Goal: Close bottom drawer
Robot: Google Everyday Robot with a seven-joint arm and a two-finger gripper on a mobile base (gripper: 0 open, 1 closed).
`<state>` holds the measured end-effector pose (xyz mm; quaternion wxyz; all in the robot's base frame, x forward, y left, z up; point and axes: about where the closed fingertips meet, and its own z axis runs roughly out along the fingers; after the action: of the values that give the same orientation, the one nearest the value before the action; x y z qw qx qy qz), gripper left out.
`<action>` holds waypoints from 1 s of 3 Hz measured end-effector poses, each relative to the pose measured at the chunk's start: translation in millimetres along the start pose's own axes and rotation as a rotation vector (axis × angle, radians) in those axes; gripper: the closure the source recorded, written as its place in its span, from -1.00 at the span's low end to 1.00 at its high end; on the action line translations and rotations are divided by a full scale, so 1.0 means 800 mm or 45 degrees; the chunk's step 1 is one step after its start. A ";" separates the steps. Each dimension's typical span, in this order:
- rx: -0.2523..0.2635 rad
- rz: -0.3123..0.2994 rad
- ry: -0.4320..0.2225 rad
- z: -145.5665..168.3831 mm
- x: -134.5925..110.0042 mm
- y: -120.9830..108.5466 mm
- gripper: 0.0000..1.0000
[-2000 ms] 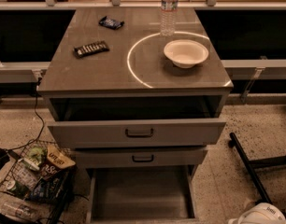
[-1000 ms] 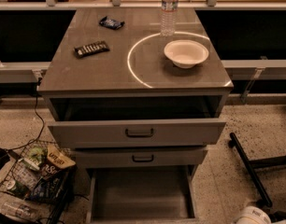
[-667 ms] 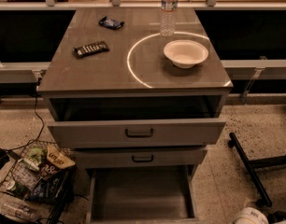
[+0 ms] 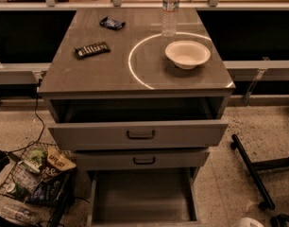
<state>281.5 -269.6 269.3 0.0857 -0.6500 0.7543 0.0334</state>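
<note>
1. Gripper (image 4: 248, 222) news first: only a white sliver pokes in at the bottom right edge, lower and smaller than two seconds ago. I cannot tell whether it is spread or pressed together.
2. It sits right of the bottom drawer (image 4: 142, 195) and is not touching it.
3. That drawer hasn't budged. It's pulled far out at floor level with its tray bare, so the closing push is yet to come.
4. Above it, the middle drawer (image 4: 143, 160) and top drawer (image 4: 140, 135) jut out and overhang it, so I judge a low, frontal push is needed.
5. Floor hazards: a wire basket (image 4: 36, 178) of snacks just left, a black frame leg (image 4: 250, 169) to the right.
6. Up top, a bowl (image 4: 187, 54) and bottle (image 4: 170, 11) stand clear of the action.
</note>
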 end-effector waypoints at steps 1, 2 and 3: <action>0.043 -0.048 -0.001 0.022 -0.023 0.009 1.00; 0.081 -0.142 0.018 0.048 -0.047 0.020 1.00; 0.123 -0.257 0.060 0.098 -0.076 0.027 1.00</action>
<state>275.2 -194.0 201.6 0.1022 -0.7183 0.6877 -0.0271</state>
